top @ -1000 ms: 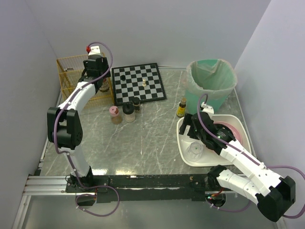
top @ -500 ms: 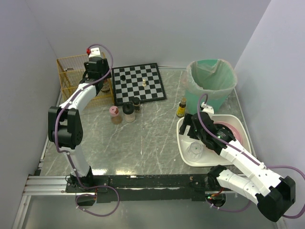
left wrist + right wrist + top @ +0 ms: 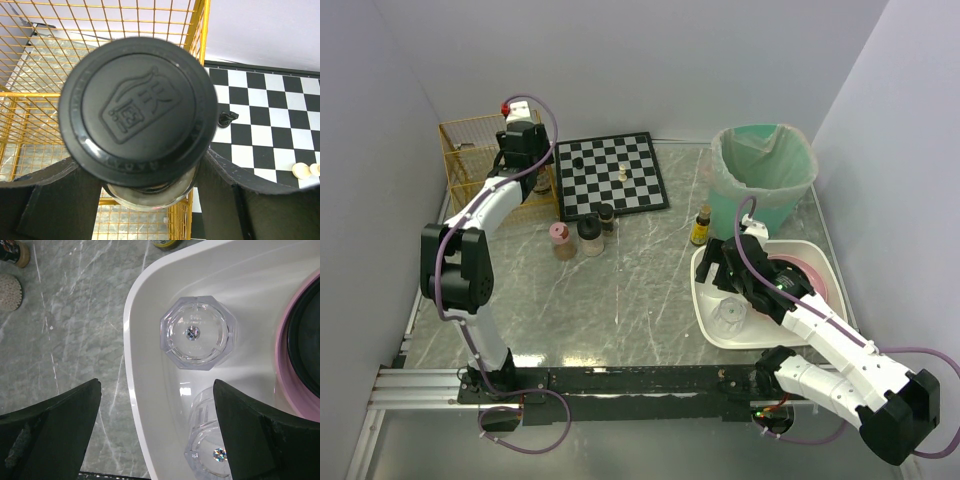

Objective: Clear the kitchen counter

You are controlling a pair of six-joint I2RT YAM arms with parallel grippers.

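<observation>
Kitchen counter point(image 3: 650, 300) lies beneath both pincers and spreads between them, with several things on it not yet put away. We judge the step in hand to be stowing a jar: the left pincer point(image 3: 142, 197) is clamped on a black-lidded jar point(image 3: 137, 107), one finger on each side of its glass body. Behind and left of this pincer stands the yellow wire basket point(image 3: 45, 65); to its right lies the chessboard point(image 3: 265, 125). The lid hides what is straight below, so we cannot tell whether the jar hangs over the basket's inside or over its right wall. The next move, in our view, calls for parting the fingers right where they are.

The right pincer point(image 3: 157, 427) hangs with its jaws wide apart and nothing between them, above the left rim of the white tray point(image 3: 131, 355). Two clear glasses point(image 3: 196, 332) stand in the tray just below it, and a pink plate point(image 3: 282, 370) sits to its right. Just beyond it on the counter stands a little bottle point(image 3: 701, 226), and well to its left three small jars point(image 3: 588, 232); we expect these to be fetched next.
</observation>
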